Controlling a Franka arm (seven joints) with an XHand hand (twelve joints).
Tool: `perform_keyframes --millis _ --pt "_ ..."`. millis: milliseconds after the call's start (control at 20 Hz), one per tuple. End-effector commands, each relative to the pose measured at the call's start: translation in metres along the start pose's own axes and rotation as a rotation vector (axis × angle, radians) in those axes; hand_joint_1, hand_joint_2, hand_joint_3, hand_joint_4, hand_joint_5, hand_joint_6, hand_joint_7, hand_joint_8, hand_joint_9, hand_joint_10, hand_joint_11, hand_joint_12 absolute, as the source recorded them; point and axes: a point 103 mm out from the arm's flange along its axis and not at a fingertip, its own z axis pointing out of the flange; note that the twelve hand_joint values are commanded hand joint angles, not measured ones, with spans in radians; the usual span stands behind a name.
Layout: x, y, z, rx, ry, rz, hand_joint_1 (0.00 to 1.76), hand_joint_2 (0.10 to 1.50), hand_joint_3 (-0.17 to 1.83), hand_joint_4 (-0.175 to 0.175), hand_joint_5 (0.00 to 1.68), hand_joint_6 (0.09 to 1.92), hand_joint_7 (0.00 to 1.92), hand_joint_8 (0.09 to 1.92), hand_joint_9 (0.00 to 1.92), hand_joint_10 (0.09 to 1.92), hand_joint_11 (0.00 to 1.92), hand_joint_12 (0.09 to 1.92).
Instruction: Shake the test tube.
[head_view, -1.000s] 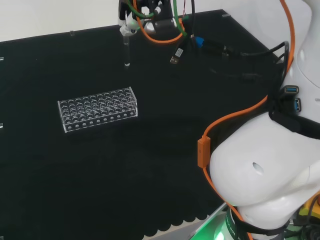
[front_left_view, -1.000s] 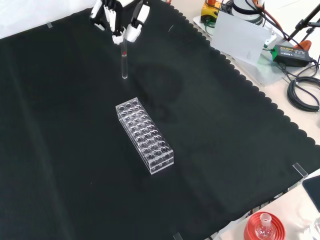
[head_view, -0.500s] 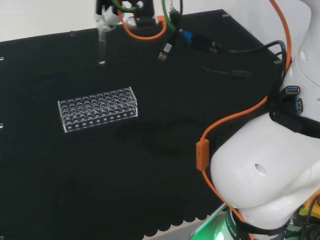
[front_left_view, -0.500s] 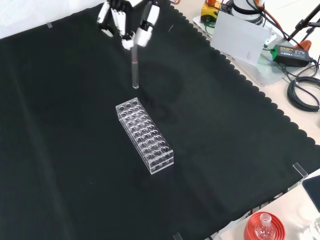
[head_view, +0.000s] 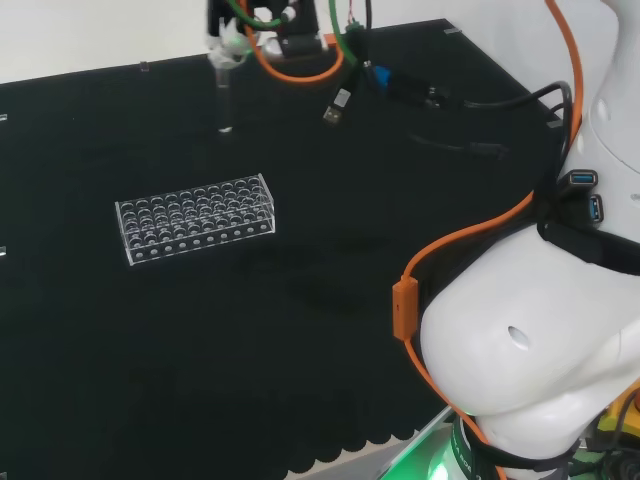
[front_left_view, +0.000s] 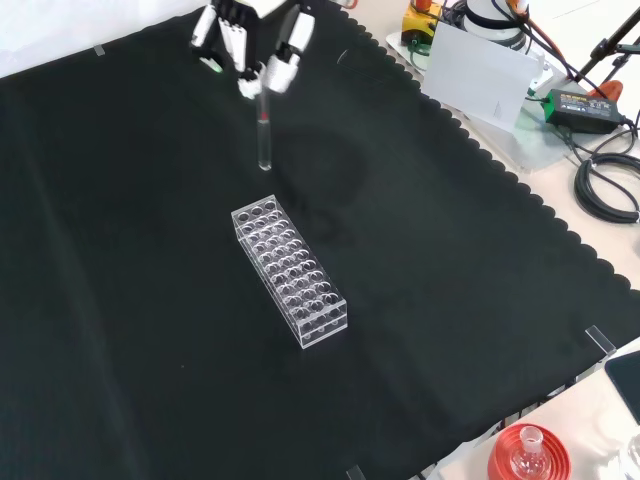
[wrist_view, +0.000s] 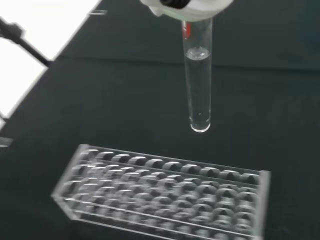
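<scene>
1. One black cloth (front_left_view: 420, 300), scallop-edged, spread across the bench; largest thing in the front view, running nearly edge to edge.
2. White arm (head_view: 540, 350), bulking at the right of the head view, trailed by an orange cable (head_view: 470, 240) and a dangling black plug (head_view: 341, 103).
3. Clear rack (front_left_view: 290, 271), near the middle of the cloth in the front view, long side running away from the camera; rows of round wells, none visibly occupied. Left of centre in the head view (head_view: 195, 218); close below the tube in the wrist view (wrist_view: 160, 192).
4. Hand (front_left_view: 250, 35), black and white, entering from the top of the front view, fingers (front_left_view: 278, 70) curled down and pinching the tube's upper end. At the top edge of the head view (head_view: 228, 40), above and beyond the rack.
5. Tube (front_left_view: 264, 135), clear glass, held about upright in the air, its rounded bottom clear of the cloth and apart from the rack, just beyond the rack's far end in the front view. A red mark near its top, just under the fingers. Clear liquid inside, its surface high in the tube in the wrist view (wrist_view: 198, 85). In the head view (head_view: 225, 105), hanging straight down from the hand, above the rack's right half.
</scene>
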Motion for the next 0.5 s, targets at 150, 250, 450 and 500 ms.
perform_keyframes --millis 150,250,450,500 --pt "-0.047 -0.008 -0.006 -0.009 -0.057 0.116 1.43 1.02 -0.17 -0.175 1.35 0.26 1.52 0.39 1.4 0.1 0.49 1.37" --pt "-0.034 -0.004 -0.005 -0.009 -0.05 0.086 1.43 1.02 -0.17 -0.175 1.35 0.26 1.52 0.39 1.4 0.1 0.49 1.37" --pt "-0.001 0.002 -0.002 -0.005 -0.02 0.013 1.43 1.02 -0.17 -0.175 1.35 0.26 1.52 0.39 1.4 0.1 0.49 1.37" --pt "0.008 0.004 -0.001 -0.003 -0.012 -0.007 1.43 1.02 -0.17 -0.175 1.35 0.26 1.52 0.39 1.4 0.1 0.49 1.37"
